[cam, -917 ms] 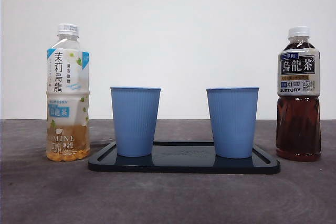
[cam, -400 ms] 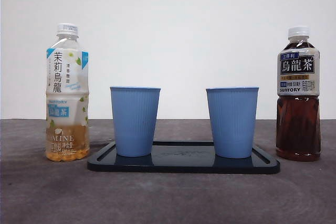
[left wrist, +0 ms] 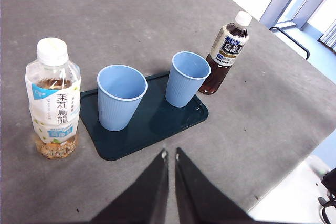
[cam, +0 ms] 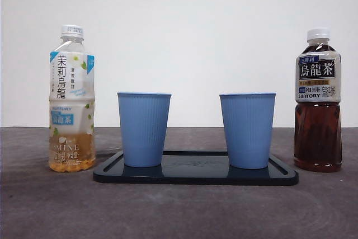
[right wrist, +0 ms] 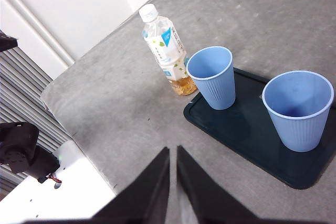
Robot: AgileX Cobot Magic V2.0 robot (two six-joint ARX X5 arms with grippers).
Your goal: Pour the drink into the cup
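Two cups [cam: 144,130] [cam: 247,130] upright on tray [cam: 196,178], mouths up for pouring. Pale bottle [cam: 71,99] and dark bottle [cam: 318,102] flank tray on desk [cam: 179,211], capped, within reach. Left tool [left wrist: 169,155] and right tool [right wrist: 172,152] clenched, empty, hanging high above desk.

Your left gripper [left wrist: 169,153]: two matte black jaws, broad at the base and tapering to slim points, each tip showing a small pale worn spot, with a thin pale slit between the long flat inner faces. Your right gripper [right wrist: 171,150]: the same pair of plain black wedge-shaped jaws, smooth-surfaced, with no visible screws, cables or markings and a narrow light seam between them. In your front view neither arm shows at all.
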